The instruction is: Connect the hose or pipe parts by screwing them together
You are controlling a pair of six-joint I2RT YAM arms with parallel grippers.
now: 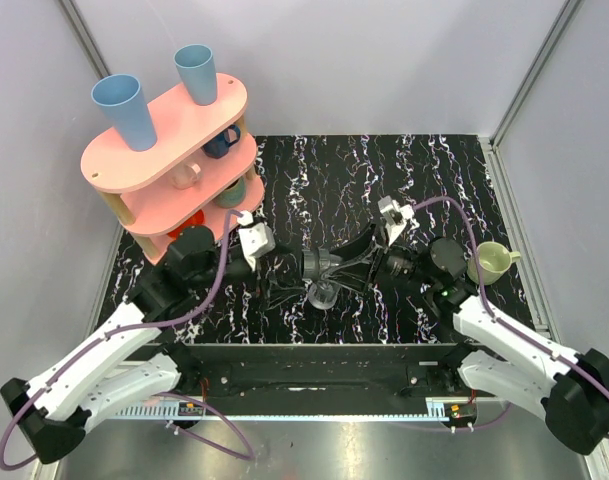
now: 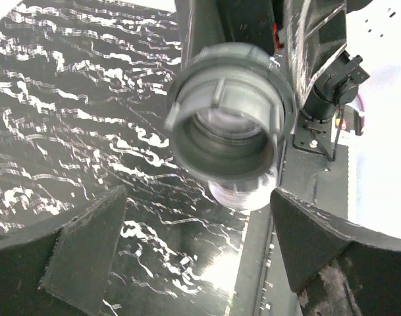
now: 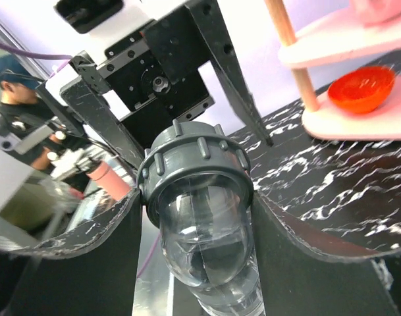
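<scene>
Left wrist view looks straight into the pipe fitting [image 2: 226,125]: a dull grey plastic nut [image 2: 216,89], round with raised ribs about its rim, its bore dark and too blurred for me to read any thread, and a clear tube [image 2: 243,194] peeping out beneath it. My left gripper [image 2: 199,204] stands wide, its black wedge-shaped fingers [image 2: 75,250] low in the frame's corners, apart from the nut on both sides. In the right wrist view my right gripper [image 3: 197,197] is clamped on the fitting, its matte black pads [image 3: 305,250] pressed to either side where the ribbed nut meets the glossy clear tube. The tube's lower end is cut off by the bottom edge. In the top external view the fitting sits over the middle of the black, white-veined table [image 1: 404,170], mostly covered by both sets of fingers, and I cannot tell whether it touches the surface. Open tabletop lies toward the upper centre. A pink three-tier rack [image 1: 164,135] crowds the upper left, and a pale green mug [image 1: 492,262] sits at the right near the wall.
</scene>
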